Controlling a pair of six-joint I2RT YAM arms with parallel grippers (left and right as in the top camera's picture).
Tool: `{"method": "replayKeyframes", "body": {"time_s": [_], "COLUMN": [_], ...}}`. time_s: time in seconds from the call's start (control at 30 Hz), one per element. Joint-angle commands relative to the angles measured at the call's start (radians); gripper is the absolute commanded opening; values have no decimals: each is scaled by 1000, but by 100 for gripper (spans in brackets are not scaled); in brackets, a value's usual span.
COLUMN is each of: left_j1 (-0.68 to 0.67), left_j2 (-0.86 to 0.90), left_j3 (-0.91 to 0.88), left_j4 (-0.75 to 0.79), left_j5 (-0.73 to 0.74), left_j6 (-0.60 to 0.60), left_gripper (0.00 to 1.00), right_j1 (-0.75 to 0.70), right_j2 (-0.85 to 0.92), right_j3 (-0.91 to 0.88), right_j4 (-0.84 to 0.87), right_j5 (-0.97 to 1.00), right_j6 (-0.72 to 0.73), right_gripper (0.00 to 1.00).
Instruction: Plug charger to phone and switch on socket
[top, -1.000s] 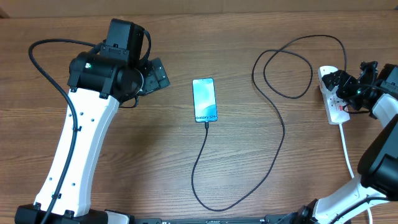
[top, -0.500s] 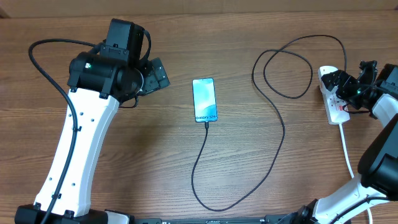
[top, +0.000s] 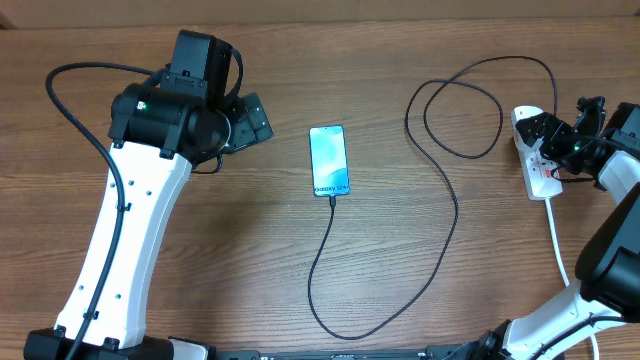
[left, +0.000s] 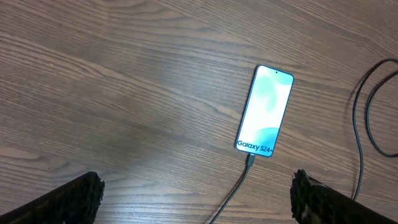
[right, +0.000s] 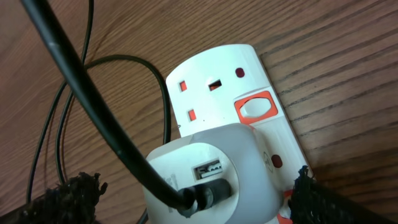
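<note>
Lying flat, teal-faced phone (left: 264, 112) — thin black charger (left: 249, 162) at its end

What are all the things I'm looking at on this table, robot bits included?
phone: one, light blue-teal face, flat near the table's middle.
charger: one, thin black cable, looping from the phone's near end across to the socket.
socket: one, white power strip with red-framed switches, at the table's right side.
adapter: one, white, plugged into the socket, black cable in it.
white cord: one, thick, running from the socket toward the near edge.
table: one, brown wood.
left gripper: one, black, open, left of the phone.
right gripper: one, black, open, over the socket.
</note>
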Motion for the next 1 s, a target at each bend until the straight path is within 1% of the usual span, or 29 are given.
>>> {"method": "replayKeyframes", "body": {"time_s": [0.0, 0.47, 0.77, 0.97], "left_j1": [-6, -6, -6, -6], "left_j2": [-7, -7, -7, -7], "left_j3": [5, 5, 5, 5], "left_j4": [2, 1, 1, 1], "left_j5": [-16, -17, -17, -17], "left_j6": [12, 12, 12, 12], "left_gripper": [99, 99, 99, 99], "right_j1": [3, 3, 3, 3], "right_j2": [12, 18, 76, 79], "right_j3": [-5, -5, -5, -5], "right_j4": [-3, -20, -19, -38], "right_j5": [-17, -62, -105, -104], "right_j6": [-5, 23, 48, 51], "right_gripper": [100, 100, 100, 100]}}
